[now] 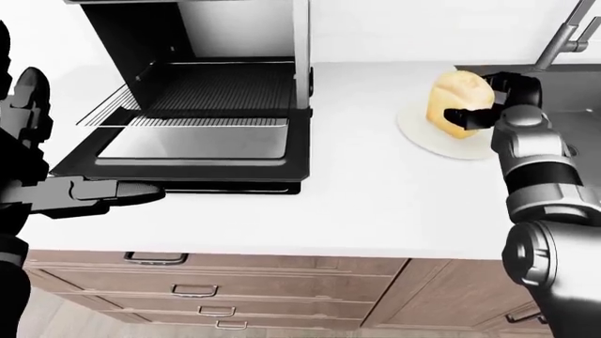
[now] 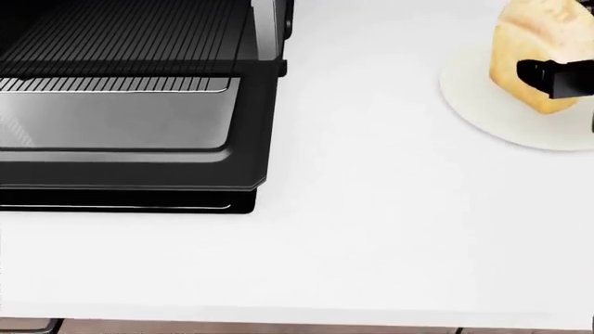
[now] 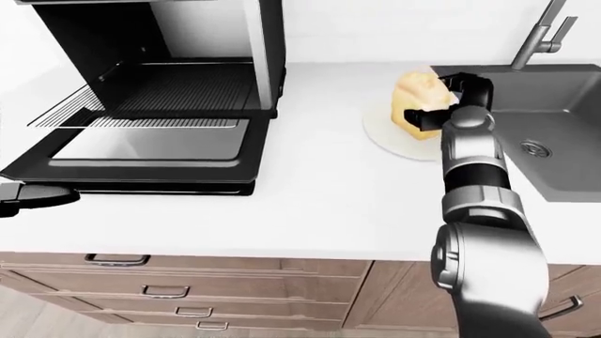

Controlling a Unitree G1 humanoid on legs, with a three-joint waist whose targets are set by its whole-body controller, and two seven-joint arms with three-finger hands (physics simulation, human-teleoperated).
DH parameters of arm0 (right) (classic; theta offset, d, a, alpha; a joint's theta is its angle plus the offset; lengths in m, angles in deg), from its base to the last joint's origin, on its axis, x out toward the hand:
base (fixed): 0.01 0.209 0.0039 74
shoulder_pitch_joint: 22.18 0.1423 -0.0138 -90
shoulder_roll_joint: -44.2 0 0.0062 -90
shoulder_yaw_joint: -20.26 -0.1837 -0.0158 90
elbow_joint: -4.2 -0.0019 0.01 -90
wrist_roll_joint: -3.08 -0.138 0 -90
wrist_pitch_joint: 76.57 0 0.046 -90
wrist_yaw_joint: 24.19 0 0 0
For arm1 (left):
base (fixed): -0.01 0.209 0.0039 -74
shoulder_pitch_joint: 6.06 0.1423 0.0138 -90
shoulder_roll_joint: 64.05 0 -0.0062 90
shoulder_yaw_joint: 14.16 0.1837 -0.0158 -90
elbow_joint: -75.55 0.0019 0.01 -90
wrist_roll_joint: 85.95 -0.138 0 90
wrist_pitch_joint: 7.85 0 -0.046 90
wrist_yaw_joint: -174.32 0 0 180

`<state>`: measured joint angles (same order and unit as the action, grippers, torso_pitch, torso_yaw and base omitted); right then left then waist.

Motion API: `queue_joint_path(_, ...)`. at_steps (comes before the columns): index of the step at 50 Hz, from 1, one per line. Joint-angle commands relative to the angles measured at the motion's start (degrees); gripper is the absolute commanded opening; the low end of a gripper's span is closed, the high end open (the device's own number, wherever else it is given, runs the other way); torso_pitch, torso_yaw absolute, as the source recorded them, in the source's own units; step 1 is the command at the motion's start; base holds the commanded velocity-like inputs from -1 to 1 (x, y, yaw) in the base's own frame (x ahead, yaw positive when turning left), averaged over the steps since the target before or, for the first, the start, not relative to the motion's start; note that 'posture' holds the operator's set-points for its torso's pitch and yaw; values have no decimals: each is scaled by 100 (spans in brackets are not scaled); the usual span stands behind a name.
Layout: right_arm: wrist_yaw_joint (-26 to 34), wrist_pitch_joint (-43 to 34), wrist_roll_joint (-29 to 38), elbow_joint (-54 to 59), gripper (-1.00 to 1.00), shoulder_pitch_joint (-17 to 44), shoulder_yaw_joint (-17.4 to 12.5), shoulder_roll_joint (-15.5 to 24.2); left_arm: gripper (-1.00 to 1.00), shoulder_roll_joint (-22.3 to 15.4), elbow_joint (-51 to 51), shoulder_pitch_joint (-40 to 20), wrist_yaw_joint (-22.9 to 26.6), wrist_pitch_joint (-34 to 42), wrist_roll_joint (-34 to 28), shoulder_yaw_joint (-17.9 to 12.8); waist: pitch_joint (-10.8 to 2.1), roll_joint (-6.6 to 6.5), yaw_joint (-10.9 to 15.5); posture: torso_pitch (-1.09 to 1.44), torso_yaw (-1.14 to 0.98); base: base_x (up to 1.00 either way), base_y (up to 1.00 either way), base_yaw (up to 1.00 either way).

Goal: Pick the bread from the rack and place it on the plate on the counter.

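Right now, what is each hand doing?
Left hand: open, fingers stretched flat, holding nothing.
Right hand: closed on the bread, which stands over the plate.

Bare counter (image 2: 371, 229) between open oven door (image 1: 188, 151) and plate (image 2: 492, 111) — faucet (image 3: 537, 35) beyond

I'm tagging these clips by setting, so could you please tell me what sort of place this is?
A simulated kitchen, most likely: a white counter carries an open oven, a sink with a tap sits at the right, and wooden drawers run beneath.
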<state>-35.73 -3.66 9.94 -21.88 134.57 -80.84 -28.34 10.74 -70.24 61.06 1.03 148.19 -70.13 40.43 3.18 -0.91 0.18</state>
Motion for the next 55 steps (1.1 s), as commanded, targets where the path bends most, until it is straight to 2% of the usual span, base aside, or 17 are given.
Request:
queue_joint_path(1,-6,165,16,-268,-100,241,-15,103,100,-95,-60,-129,-36,-137,-37,-28,-150,13,-4,0,0,0,0,0)
queue_joint_path(2,10,156,17,-281,-100,217,-18,117,100,-103,-26,-128,-36,-171,-58,-3,-151,13,-2,0,0,0,0,0)
queue_joint_path(5,37,107,49,-310,-81,222,3,141,100,-116,-8,-191,-47,-147,-56,27,-153,14,3,0,0,0,0,0)
queue_joint_path(9,47,104,47,-320,-80,227,-11,138,100,-112,-12,-195,-45,-136,-56,22,-153,10,1,0,0,0,0,0)
queue_joint_path(10,82,131,63,-319,-58,180,7,119,100,-91,-4,-168,-41,-175,-64,16,-152,10,0,0,0,0,0,0)
queue_joint_path(18,150,143,96,-299,-33,163,3,98,100,-40,11,-79,-26,-263,-106,7,-161,14,-6,0,0,0,0,0)
queue_joint_path(26,190,105,94,-360,-8,139,0,86,100,-42,-133,-16,54,-149,-36,-188,-154,9,-5,0,0,0,0,0)
queue_joint_path(28,196,86,96,-385,2,126,-1,88,100,-29,-135,-1,50,-160,-34,-184,-151,8,-5,0,0,0,0,0)
queue_joint_path(31,212,86,97,-400,32,112,-5,92,100,-36,-117,-5,56,-175,-21,-210,-152,7,-1,0,0,0,0,0)
queue_joint_path(34,217,89,111,-376,44,143,7,86,100,-51,-98,-2,57,-189,-18,-211,-153,9,-1,0,0,0,0,0)
queue_joint_path(36,237,91,110,-366,63,155,3,95,100,-62,-48,-32,31,-215,-29,-164,-154,11,-3,0,0,0,0,0)
queue_joint_path(39,252,79,115,-379,69,150,1,108,100,-77,-24,-62,8,-222,-33,-119,-155,15,-1,0,0,0,0,0)
queue_joint_path(41,254,66,118,-384,83,156,-4,117,100,-107,-10,-88,6,-215,-30,-117,-156,17,0,0,0,0,0,0)
queue_joint_path(43,256,53,123,-392,83,169,-1,118,100,-120,-4,-102,6,-205,-22,-124,-156,17,0,0,0,0,0,0)
queue_joint_path(44,268,50,129,-397,100,176,6,116,100,-127,-15,-110,9,-188,-8,-141,-155,17,0,0,0,0,0,0)
queue_joint_path(55,312,-124,142,-677,100,187,-3,137,100,-103,-4,-28,-3,-253,7,-182,-151,10,0,0,0,0,0,0)
